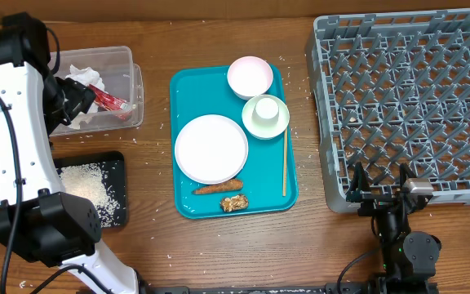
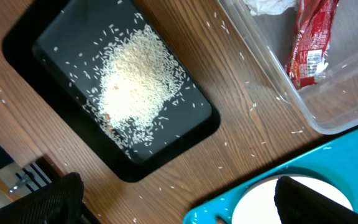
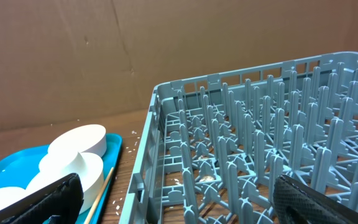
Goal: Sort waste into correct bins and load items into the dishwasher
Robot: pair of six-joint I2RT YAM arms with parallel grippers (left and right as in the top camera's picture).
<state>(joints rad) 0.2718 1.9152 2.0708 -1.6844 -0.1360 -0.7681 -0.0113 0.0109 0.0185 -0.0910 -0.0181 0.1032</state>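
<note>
The clear tub (image 1: 129, 61) holds the crumpled white napkin (image 1: 82, 75) and the red wrapper (image 1: 108, 100). They also show in the left wrist view: the tub (image 2: 334, 118), the wrapper (image 2: 309, 43) and the napkin (image 2: 267, 6). The black tray (image 1: 117, 167) holds rice (image 2: 132, 87). The white plate (image 1: 210, 149), pink bowl (image 1: 250, 77), white cup (image 1: 265, 108) in the green bowl (image 1: 265, 126), carrot stick (image 1: 217, 188) and brown lump (image 1: 235, 203) lie on the teal tray (image 1: 182, 82). My left gripper (image 1: 76, 104) is open and empty, high over the tub's front edge. My right gripper (image 1: 379, 186) is open and empty at the grey rack's (image 1: 406, 98) front edge.
A wooden chopstick (image 1: 284, 159) lies along the teal tray's right side and also shows in the right wrist view (image 3: 101, 186). Rice grains are scattered on the wooden table (image 1: 153, 237). The rack's pegs (image 3: 260, 155) stand right in front of my right gripper (image 3: 185, 208).
</note>
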